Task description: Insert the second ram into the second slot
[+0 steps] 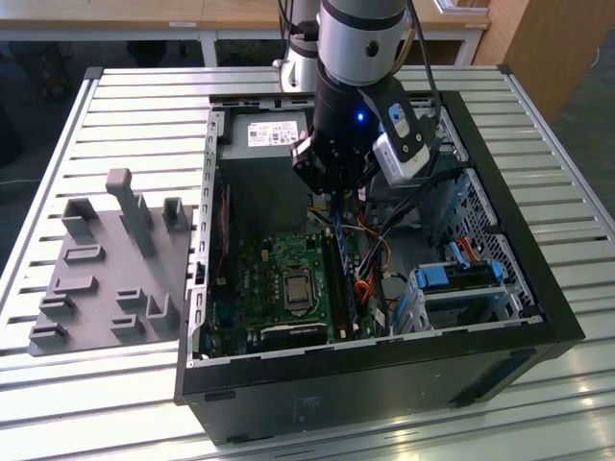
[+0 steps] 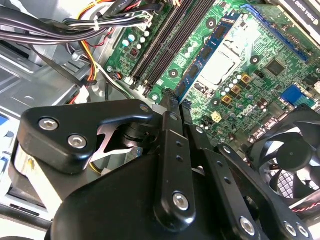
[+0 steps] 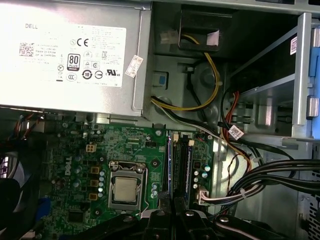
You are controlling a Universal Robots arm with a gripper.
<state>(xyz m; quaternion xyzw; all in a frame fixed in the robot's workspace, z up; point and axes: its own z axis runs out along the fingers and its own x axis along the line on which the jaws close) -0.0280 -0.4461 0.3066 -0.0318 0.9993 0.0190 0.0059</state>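
Hand (image 2: 177, 103): clenched on near end of thin blue circuit-board ram stick (image 2: 207, 47) | stick: edge-on along black memory slots (image 2: 167, 42), green motherboard (image 2: 265, 100) | open black computer case (image 1: 384, 384)

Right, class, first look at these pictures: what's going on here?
A robot arm reaches into an open PC case, with its pincer down at the memory slots. The pincer looks shut on a blue ram, which stands on edge in line with the slots. Whether the ram is fully seated cannot be told.
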